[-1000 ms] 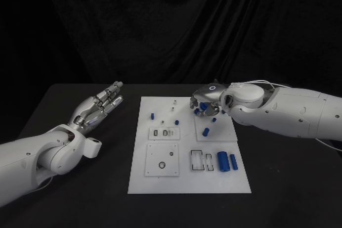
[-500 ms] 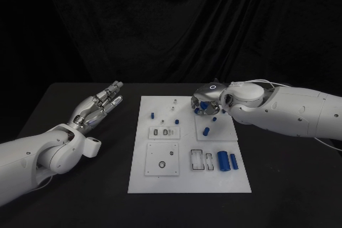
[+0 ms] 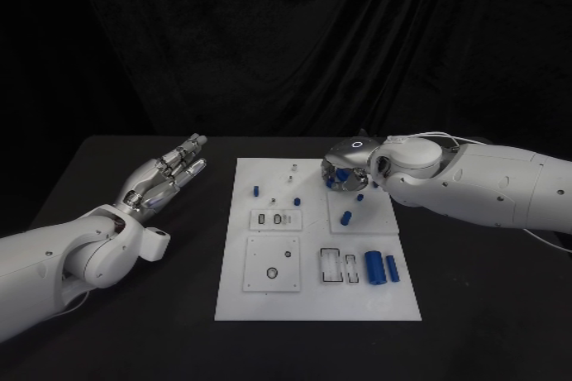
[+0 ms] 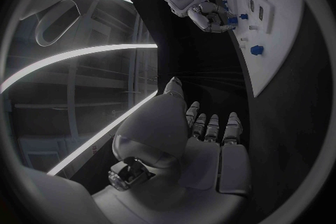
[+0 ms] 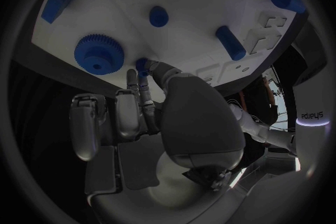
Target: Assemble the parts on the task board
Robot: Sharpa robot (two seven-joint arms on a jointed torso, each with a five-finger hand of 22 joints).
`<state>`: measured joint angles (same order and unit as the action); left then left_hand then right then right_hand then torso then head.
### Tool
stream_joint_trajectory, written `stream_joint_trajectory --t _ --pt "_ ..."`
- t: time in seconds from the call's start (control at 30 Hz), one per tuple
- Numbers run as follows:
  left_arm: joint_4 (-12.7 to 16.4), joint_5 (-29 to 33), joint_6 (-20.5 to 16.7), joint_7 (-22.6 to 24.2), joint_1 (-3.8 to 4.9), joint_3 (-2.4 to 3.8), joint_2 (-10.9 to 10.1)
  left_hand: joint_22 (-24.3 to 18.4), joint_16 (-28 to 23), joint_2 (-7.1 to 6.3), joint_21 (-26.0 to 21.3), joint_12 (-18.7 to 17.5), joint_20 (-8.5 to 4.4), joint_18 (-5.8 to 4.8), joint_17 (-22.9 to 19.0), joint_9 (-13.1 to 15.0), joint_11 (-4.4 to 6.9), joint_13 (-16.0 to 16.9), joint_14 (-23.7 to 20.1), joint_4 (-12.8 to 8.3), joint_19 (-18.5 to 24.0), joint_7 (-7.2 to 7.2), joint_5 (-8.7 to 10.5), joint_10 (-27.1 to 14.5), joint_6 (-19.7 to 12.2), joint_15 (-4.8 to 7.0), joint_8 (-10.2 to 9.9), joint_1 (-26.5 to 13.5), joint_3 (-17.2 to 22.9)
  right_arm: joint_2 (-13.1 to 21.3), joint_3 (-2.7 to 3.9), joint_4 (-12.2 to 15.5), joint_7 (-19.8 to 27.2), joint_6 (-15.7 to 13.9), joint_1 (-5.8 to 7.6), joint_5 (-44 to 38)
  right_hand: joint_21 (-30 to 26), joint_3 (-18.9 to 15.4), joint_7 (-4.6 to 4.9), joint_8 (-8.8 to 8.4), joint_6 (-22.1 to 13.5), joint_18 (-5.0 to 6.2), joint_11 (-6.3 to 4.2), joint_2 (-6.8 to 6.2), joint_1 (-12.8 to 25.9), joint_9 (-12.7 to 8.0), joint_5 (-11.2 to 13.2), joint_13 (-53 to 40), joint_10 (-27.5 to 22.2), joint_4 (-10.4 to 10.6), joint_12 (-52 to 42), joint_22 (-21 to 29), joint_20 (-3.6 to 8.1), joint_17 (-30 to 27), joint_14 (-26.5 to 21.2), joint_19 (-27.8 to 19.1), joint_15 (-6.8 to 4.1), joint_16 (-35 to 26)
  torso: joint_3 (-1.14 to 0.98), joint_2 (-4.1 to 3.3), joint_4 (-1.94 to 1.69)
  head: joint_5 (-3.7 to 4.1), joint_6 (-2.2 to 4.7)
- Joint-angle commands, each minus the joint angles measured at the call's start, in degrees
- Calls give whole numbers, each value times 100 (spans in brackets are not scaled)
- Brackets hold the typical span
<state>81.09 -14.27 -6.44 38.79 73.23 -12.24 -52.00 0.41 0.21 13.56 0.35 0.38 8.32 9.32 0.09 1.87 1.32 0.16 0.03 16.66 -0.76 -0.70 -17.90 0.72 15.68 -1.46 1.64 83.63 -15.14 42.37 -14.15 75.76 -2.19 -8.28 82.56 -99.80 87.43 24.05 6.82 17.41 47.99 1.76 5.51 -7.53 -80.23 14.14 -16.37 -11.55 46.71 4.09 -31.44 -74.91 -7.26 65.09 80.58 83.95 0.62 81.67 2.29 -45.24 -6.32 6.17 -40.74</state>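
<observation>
Little has shifted: from the head view, the right silver hand (image 3: pixel 345 171) stays over the white task board's (image 3: pixel 317 302) far right corner, while the left silver hand (image 3: pixel 167 176) hovers flat, fingers apart, beside its left edge. From the right wrist view, fingertips (image 5: pixel 142 67) pinch a small blue peg (image 5: pixel 143 62) beside a blue toothed gear (image 5: pixel 98 54).

Bulky white arms, silver hands (image 3: pixel 343 169), thin cables.
</observation>
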Motion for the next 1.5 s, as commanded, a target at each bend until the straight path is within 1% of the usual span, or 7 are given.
stream_joint_trajectory --t 0.03,0.4,0.87,1.13,1.27,1.33,1.5 --pt "0 -22 94 689 -8 5 17 7 -21 8 25 -15 37 96 -9 5 -43 7 -3 1 7 34 -20 12 -3 -31 38 51 -6 -6 2 -37 -7 27 -33 -48 27 40 -5 -29 60 -44 -6 31 22 16 19 12 54 -9 39 -1100 31 1 45 172 -15 26 0 -7 0 0 -4" --pt "-12 -22 114 673 -14 5 15 11 -21 12 31 -15 77 99 -9 7 -47 8 -3 -3 -1 51 -21 14 17 -68 39 82 -3 29 2 -86 225 -456 -70 -48 52 84 -66 196 679 -64 -208 207 -57 388 31 72 906 -223 306 -1171 164 -18 95 239 -159 -14 4 -13 -6 -41 -15" --pt "-16 -22 132 641 -19 5 -16 15 -21 -70 41 -14 144 103 -9 4 -64 9 -3 -103 -13 70 -21 17 2 -125 33 323 32 73 10 164 198 -862 101 439 89 11 -47 197 849 -88 -242 228 -17 587 29 122 1309 -282 559 -1246 162 52 162 317 -136 -4 2 -14 3 -99 9" --pt "-36 -22 147 657 -21 5 -5 12 -21 -105 38 -14 151 102 -9 -3 -84 9 -3 -126 -9 41 -20 18 -60 -130 22 405 62 -124 31 75 243 -981 188 525 107 -2 -42 189 883 -97 -252 216 -25 620 29 122 1383 -310 597 -1277 161 90 184 350 -141 8 14 -15 14 -115 10" --pt "-117 -39 215 680 -22 5 36 12 -21 -164 38 -13 163 102 -9 7 -79 10 -3 -98 -9 114 -21 23 12 -146 37 452 60 -245 44 -5 278 -994 202 539 111 -12 -35 150 854 -100 -244 202 -6 626 28 127 1393 -310 638 -1284 160 98 191 358 -139 10 41 -13 -12 -122 34" --pt "-209 -155 255 696 -23 5 59 22 -21 -324 55 -9 180 107 -9 35 -119 14 -3 4 -30 247 -17 38 259 -154 84 387 -47 -268 49 -22 294 -1011 205 542 112 -13 -35 144 850 -100 -244 202 -4 626 27 128 1395 -310 643 -1286 160 104 194 360 -138 12 43 -14 -25 -127 58" --pt "-433 -373 310 647 -27 5 96 22 -21 -332 59 -14 191 104 -9 26 -125 9 -3 16 -35 257 -19 18 244 -170 61 -121 -233 -274 54 -55 316 -1022 208 545 120 -12 -34 141 849 -104 -245 203 -4 627 27 127 1400 -310 645 -1298 160 125 201 373 -138 19 38 -22 -48 -95 158"
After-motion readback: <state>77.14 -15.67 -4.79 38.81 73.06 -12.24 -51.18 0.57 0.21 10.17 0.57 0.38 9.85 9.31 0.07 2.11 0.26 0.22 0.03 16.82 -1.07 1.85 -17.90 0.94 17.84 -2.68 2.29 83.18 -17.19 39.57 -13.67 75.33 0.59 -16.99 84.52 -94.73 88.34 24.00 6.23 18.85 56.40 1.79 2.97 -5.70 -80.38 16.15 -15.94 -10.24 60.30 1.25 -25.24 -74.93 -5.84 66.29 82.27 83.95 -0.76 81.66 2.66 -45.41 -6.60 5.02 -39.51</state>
